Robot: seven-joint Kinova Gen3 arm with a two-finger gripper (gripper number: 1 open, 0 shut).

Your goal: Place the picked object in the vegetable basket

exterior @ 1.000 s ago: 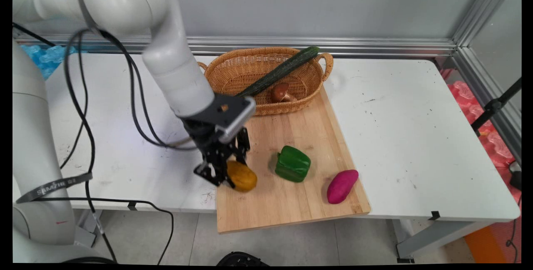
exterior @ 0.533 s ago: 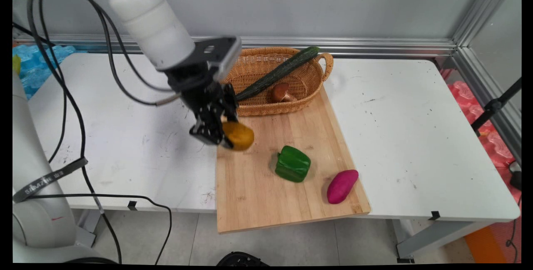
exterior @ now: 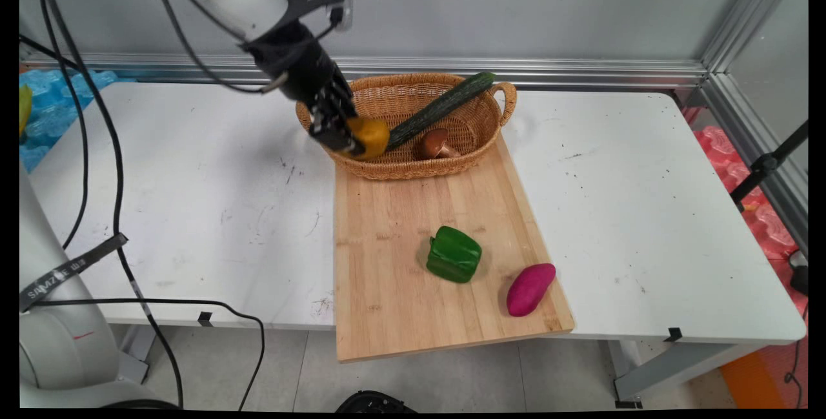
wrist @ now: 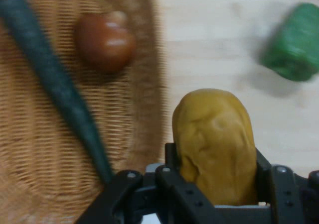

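Yellow-brown potato (exterior: 369, 137), clamped in the gripper (exterior: 348, 135), hangs over the wicker basket's (exterior: 413, 167) near-left rim, beside the cucumber (exterior: 439, 111).

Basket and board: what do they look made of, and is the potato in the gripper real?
Basket: woven wicker or rattan, tan, matt; the weave shows in the hand view. Board: light wood, maybe bamboo, with glued strips and grain, smooth. Potato: dull yellow-brown with soft moulded dimples; likely a plastic or foam replica, though I cannot tell for sure.
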